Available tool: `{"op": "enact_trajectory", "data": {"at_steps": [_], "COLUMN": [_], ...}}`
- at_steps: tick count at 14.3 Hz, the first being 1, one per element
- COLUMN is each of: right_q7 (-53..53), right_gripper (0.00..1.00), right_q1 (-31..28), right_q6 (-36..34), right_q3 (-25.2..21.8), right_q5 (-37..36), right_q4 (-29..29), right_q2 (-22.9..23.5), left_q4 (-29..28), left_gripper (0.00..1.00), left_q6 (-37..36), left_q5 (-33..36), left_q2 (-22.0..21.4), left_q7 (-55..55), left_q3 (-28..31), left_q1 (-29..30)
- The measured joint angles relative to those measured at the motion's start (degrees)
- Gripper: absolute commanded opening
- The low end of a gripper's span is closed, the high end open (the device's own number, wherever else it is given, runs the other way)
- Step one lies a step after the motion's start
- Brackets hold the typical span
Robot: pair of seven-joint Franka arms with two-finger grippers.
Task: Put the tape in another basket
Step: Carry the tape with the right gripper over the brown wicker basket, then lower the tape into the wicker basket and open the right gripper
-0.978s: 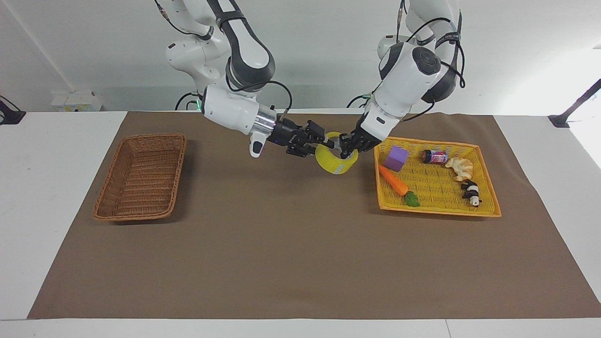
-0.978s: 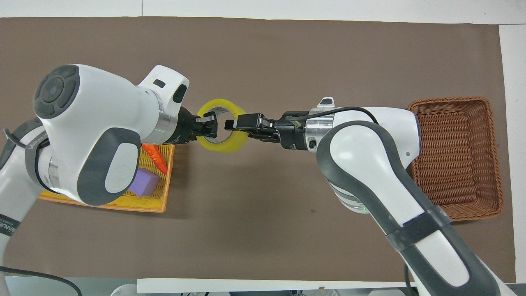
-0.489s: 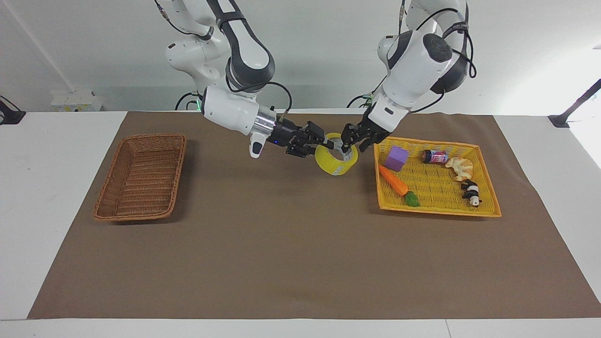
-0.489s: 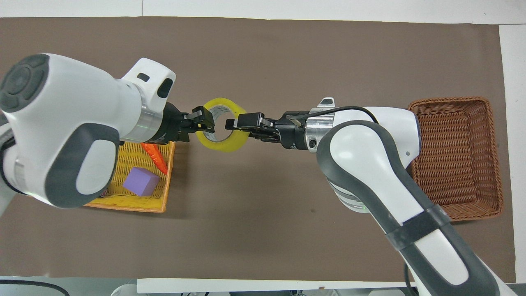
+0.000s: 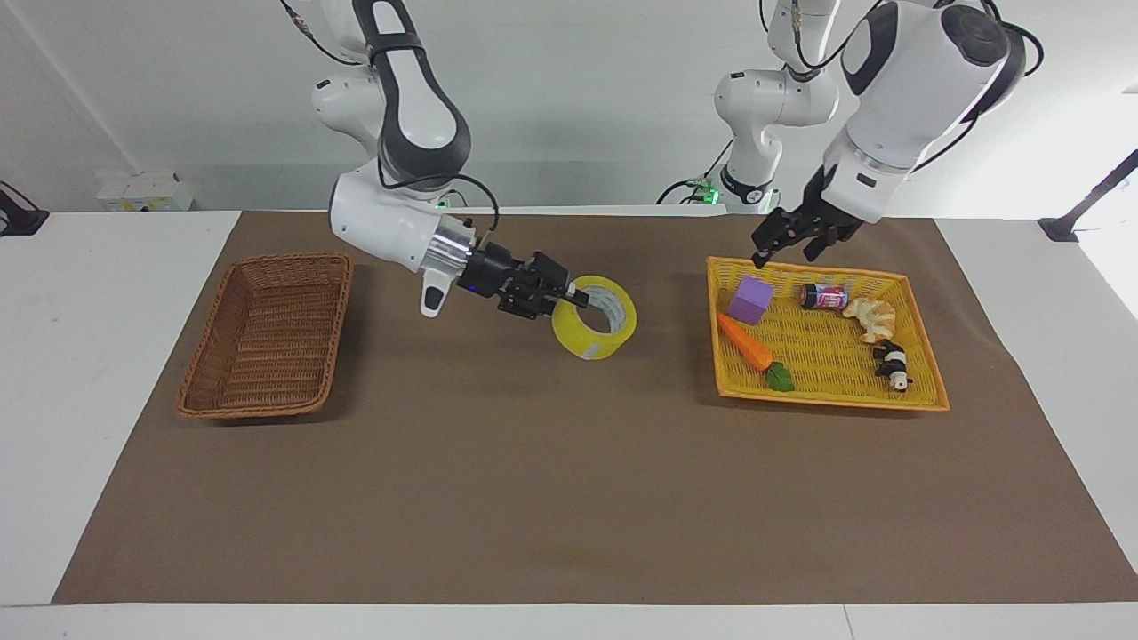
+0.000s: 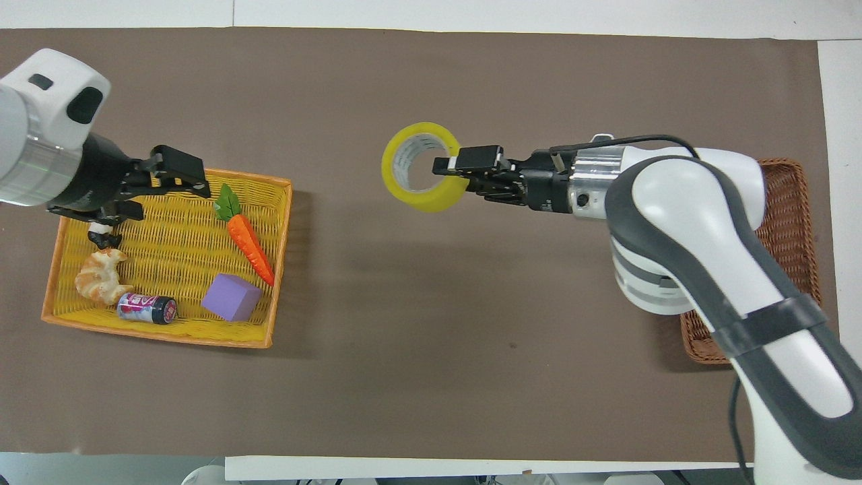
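Facing view: my right tool (image 5: 558,300) has the tape (image 5: 595,316) pinched by its wall, one finger inside the core, roll hanging in the air over the bare mat mid-bench. It sits between the two baskets, roughly midway I'd say. The brown basket (image 5: 267,333) at the right arm's end holds nothing I can see. My left tool (image 5: 791,238) hangs over the yellow basket (image 5: 920,356), fingers look parted, gripping nothing, arm moving away.

Overhead view: right tool (image 6: 471,166) clamped on the tape (image 6: 421,168) rim, roll clear of everything. Brown basket (image 6: 788,202) is mostly hidden under my right arm, hard to judge its contents here. Left tool (image 6: 161,176) over the yellow basket (image 6: 279,269), empty.

Progress: tape is out of the yellow basket and held by the right side. Left to do: carry over the brown basket, lower, release.
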Motion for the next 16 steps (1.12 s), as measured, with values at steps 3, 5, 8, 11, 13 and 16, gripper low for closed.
{"op": "enact_trajectory", "data": {"at_steps": [3,5,8,11,13,16], "right_q7": [-4.34,-8.19,-12.22,-19.97,-24.96,-29.56], "right_gripper": [0.00,0.00,0.00,0.00,0.00,0.00], "right_q1": [-13.51,-23.38,-37.02,-47.66,-50.31,-51.76], "right_q6": [-13.68,-22.23,-32.02,-39.75,-41.08,-41.10], "right_q3": [-0.39,-0.57,-0.81,-0.91,-0.90,-0.79], "right_q5": [-8.33,-14.95,-20.39,-28.01,-33.10,-37.42], "right_q4": [0.06,0.10,0.14,2.34,4.57,5.40], "right_q2": [-0.06,-0.23,-0.28,2.45,5.22,8.42], "left_q4": [0.00,0.00,0.00,0.00,0.00,0.09], "left_gripper": [0.98,0.98,0.99,0.99,0.99,0.99], "left_q6": [-0.46,-0.49,-0.49,-0.45,-0.18,0.31], "left_q5": [6.26,8.47,10.27,10.36,10.37,10.43], "left_q2": [0.00,0.00,0.00,0.00,-0.01,0.00], "left_q7": [4.03,7.84,12.96,14.59,14.66,14.66], "left_q3": [0.10,0.12,0.12,0.10,0.09,0.08], "left_q1": [4.93,7.24,9.95,11.68,11.77,12.14]}}
